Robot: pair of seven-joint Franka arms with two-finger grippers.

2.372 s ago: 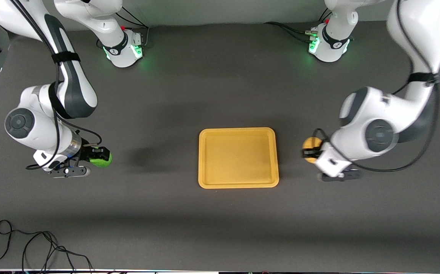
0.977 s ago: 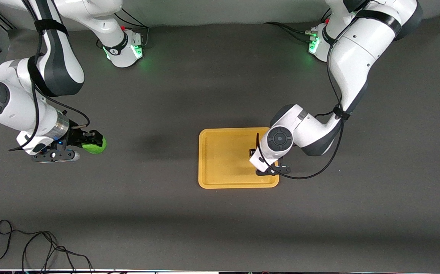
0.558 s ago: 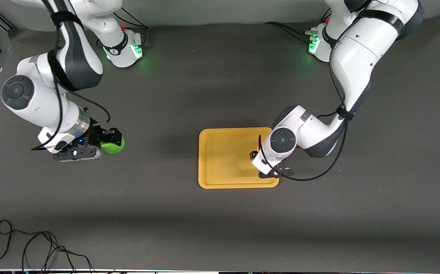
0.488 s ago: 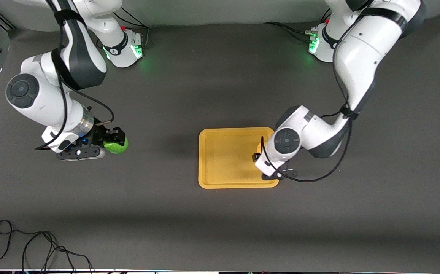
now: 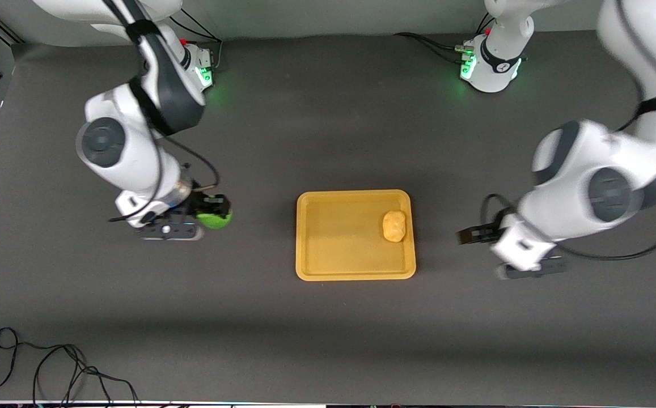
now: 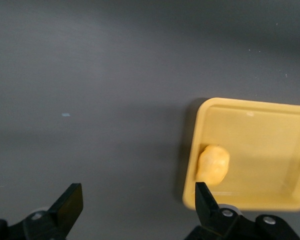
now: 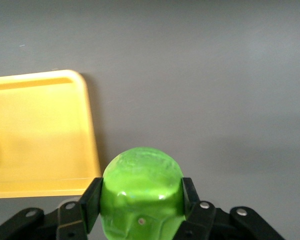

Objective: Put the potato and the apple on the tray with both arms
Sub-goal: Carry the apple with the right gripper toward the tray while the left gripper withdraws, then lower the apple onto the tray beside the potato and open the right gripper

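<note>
The yellow-orange tray (image 5: 333, 238) lies in the middle of the table. The tan potato (image 5: 394, 226) rests in it by the rim toward the left arm's end; it also shows in the left wrist view (image 6: 213, 165), inside the tray (image 6: 260, 145). My left gripper (image 5: 471, 234) is open and empty, above the table beside the tray; its own view shows the jaws (image 6: 137, 197) wide apart. My right gripper (image 5: 214, 209) is shut on the green apple (image 5: 216, 219), above the table toward the right arm's end of the tray. In the right wrist view the apple (image 7: 142, 180) sits between the fingers (image 7: 91, 197), with the tray (image 7: 40, 130) ahead.
A black cable (image 5: 50, 368) lies coiled near the table's front edge at the right arm's end. The two white bases (image 5: 186, 71) (image 5: 489, 65) stand along the back edge. Dark table surface surrounds the tray.
My left gripper let go of the potato on the tray and drew away toward its own end of the table. My right gripper carried the apple closer to the tray.
</note>
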